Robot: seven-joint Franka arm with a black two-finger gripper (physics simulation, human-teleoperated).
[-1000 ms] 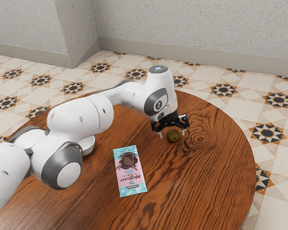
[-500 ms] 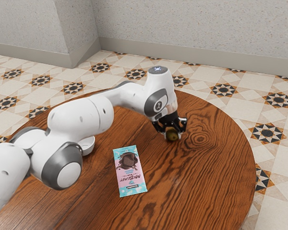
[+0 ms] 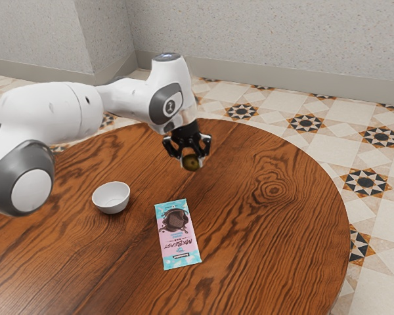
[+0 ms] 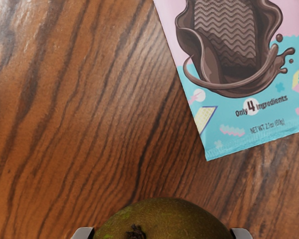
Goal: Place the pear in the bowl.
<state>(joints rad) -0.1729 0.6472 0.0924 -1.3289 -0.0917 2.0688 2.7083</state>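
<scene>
My gripper is shut on the dark green-brown pear, holding it above the table in the exterior view. In the wrist view the pear sits at the lower edge with a fingertip at each side, the gripper closed around it. The small white bowl stands upright on the table, lower and toward the exterior view's left from the pear; its visible inside holds nothing.
A pink and blue chocolate bar lies flat on the round wooden table, beside the bowl toward the exterior view's right. The same bar appears in the wrist view, below the hand's height.
The fingers closed on the pear, and my hand has lifted it and carried it toward the exterior view's left. The bowl, partly hidden by the arm before, is now in full view.
</scene>
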